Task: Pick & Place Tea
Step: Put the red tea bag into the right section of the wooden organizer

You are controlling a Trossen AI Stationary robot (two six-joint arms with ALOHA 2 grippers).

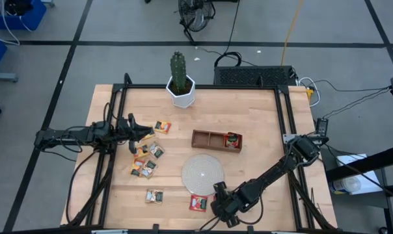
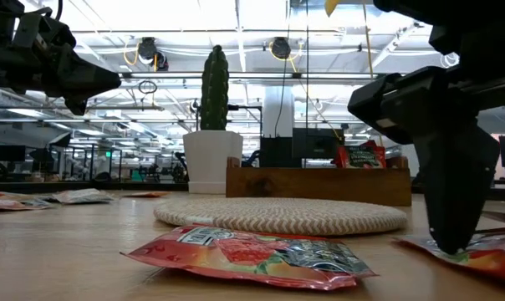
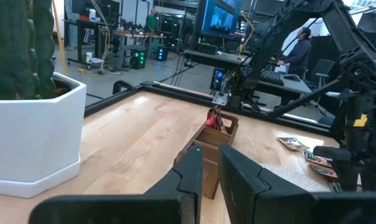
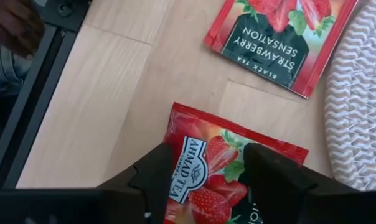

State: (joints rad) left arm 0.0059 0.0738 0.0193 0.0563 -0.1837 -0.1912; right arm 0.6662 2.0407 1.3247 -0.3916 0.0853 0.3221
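Straddling one of two red sachets [image 4: 219, 180], right gripper [image 4: 203, 171].

This is a robotics lab in a large open industrial hall. Around the wooden desk [image 1: 203, 117] lies a grey concrete floor [image 1: 118, 58] marked with dark tape lines and crossed by loose cables [image 1: 352, 97]. Beyond the desk stand monitors [image 3: 222, 17] and equipment benches under exposed ceiling ducts [image 2: 278, 46], with a person [image 3: 298, 50] working at a station.
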